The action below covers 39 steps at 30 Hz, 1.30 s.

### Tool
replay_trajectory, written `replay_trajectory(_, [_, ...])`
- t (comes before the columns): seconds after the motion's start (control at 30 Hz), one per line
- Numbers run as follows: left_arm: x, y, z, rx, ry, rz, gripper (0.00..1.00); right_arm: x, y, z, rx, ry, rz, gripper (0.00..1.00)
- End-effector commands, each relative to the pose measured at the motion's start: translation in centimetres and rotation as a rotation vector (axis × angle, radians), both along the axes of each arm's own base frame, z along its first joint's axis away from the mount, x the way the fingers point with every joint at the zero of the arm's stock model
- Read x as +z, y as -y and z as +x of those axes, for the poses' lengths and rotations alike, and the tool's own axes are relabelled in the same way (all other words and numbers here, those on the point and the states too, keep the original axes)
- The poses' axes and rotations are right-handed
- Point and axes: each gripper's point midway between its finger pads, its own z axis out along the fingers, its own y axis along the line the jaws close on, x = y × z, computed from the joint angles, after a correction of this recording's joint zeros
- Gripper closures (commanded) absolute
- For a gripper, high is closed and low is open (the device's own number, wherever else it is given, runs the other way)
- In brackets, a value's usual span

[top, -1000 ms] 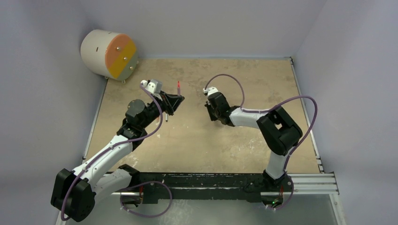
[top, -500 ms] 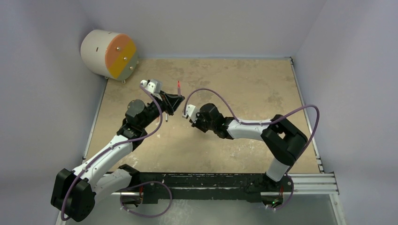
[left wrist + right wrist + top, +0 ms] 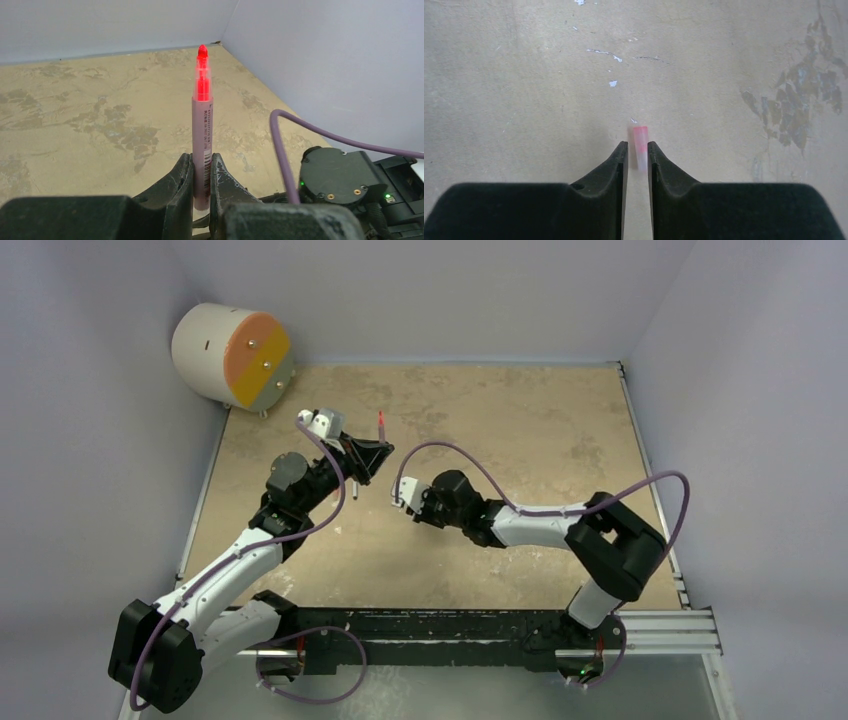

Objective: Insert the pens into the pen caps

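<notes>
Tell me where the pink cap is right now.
Right wrist view: the pink cap pokes out between the fingertips of the right gripper, above the tabletop. It is blurred, so a firm grip cannot be confirmed.

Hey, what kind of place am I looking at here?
Most likely a robotics lab test cell: a left arm and a right arm bolted to a rail at the edge of a worn tan table, boxed in by plain grey walls.
</notes>
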Motion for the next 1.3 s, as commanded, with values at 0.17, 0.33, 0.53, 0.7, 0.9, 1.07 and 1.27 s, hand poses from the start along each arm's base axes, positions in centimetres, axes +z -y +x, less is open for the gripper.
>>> replay_trajectory(0.17, [1.6, 0.1, -0.2, -0.011, 0.049, -0.041, 1.00, 6.2, -0.3, 1.6, -0.254, -0.027, 0.289, 1.00])
replay_trajectory(0.33, [1.8, 0.0, -0.3, -0.004, 0.052, -0.048, 1.00, 3.7, -1.5, 0.3, -0.306, -0.208, 0.337, 1.00])
replay_trajectory(0.53, [2.4, -0.8, -0.2, 0.037, 0.065, -0.062, 1.00, 1.7, -1.2, -0.6, -0.352, -0.293, 0.331, 1.00])
replay_trajectory(0.7, [2.4, -1.1, 0.1, 0.066, 0.057, -0.050, 1.00, 0.7, -0.4, -1.7, -0.370, -0.340, 0.321, 1.00])
replay_trajectory(0.9, [2.2, -1.4, 0.1, 0.078, 0.056, -0.047, 1.00, -1.5, 0.4, -3.6, -0.344, -0.412, 0.256, 1.00])
replay_trajectory(1.07, [2.3, -1.4, 0.1, 0.080, 0.056, -0.046, 1.00, -2.9, 1.0, -4.1, -0.351, -0.434, 0.215, 1.00])
replay_trajectory(1.27, [2.1, -1.3, 0.3, 0.077, 0.049, -0.041, 1.00, -4.2, 2.1, -2.8, -0.460, -0.426, 0.179, 1.00])
